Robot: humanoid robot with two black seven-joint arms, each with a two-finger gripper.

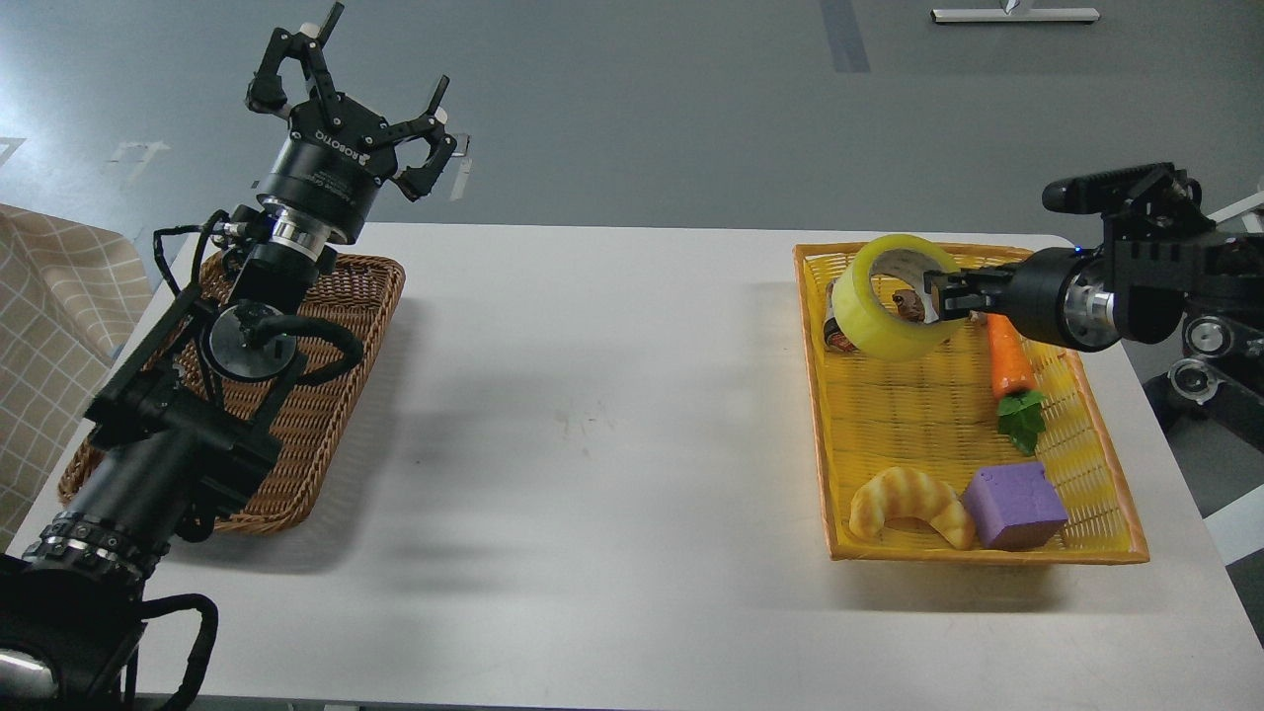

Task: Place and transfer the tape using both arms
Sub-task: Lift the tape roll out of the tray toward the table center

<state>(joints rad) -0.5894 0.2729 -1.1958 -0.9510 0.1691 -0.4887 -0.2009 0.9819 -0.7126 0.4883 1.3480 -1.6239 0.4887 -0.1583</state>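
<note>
Pinching the tape [882, 311] by its rim wall, right gripper [936, 294] clamps a light, stiff, slick roll; left gripper [351, 94] splayed, empty.

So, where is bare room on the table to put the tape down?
The white table is bare between the brown wicker basket and the yellow basket. The yellow basket's middle is free; its front holds the croissant and purple block.

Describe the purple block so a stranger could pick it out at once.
Find the yellow basket on the table's right side. In its near right corner sits the purple block, touching a croissant; it is the only purple, square-edged thing there.
</note>
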